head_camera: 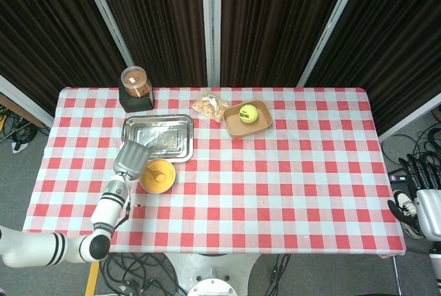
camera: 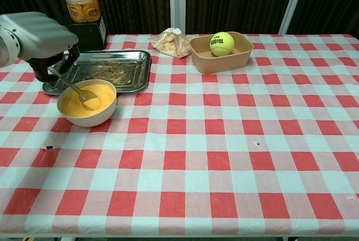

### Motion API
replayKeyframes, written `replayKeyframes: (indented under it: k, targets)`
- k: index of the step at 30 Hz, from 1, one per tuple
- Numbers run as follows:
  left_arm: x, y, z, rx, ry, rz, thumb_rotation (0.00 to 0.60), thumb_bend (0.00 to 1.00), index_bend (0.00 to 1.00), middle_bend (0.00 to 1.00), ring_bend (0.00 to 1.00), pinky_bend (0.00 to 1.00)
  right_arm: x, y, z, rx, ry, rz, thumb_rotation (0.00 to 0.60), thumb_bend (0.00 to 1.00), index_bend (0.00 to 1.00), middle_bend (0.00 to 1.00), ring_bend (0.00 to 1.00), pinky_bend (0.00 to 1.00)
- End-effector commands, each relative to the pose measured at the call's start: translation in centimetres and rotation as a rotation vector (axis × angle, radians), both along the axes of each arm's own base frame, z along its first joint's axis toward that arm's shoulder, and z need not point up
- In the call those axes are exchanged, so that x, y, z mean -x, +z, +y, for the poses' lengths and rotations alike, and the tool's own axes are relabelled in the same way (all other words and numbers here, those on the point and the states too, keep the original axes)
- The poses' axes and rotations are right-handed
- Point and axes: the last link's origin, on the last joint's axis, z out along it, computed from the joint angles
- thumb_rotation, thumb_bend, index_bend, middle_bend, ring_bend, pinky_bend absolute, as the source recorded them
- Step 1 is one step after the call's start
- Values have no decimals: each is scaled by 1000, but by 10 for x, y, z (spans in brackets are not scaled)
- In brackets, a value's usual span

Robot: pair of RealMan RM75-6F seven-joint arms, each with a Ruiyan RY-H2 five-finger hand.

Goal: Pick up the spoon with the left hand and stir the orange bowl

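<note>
The orange bowl (camera: 87, 104) (head_camera: 158, 175) holds orange liquid and stands in front of the metal tray. My left hand (camera: 38, 38) (head_camera: 130, 157) hovers at the bowl's left side and grips the spoon (camera: 76, 87) by its handle. The spoon slants down to the right with its head dipped in the liquid. My right hand (head_camera: 422, 180) hangs off the table's right edge in the head view, holding nothing; how its fingers lie is unclear.
A metal tray (camera: 122, 68) lies behind the bowl. A jar of snacks (camera: 82, 5) stands on a black base at the back left. A plastic bag (camera: 170, 41) and a brown container (camera: 202, 60) with a tennis ball (camera: 222, 43) sit at the back middle.
</note>
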Motion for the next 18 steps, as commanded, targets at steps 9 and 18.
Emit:
replayKeyframes:
  k: [9,18]
  targets:
    - [-1,6,5,-70,-70,132,600,423,648,899,892,934,0,2,3,6,-2,-2,600,227,0,9,0,0]
    - [0,-21,-3,-139,-167,315,600,448,650,899,892,934,1,0,5,-2,-5,-8,600,228,0,9,0,0]
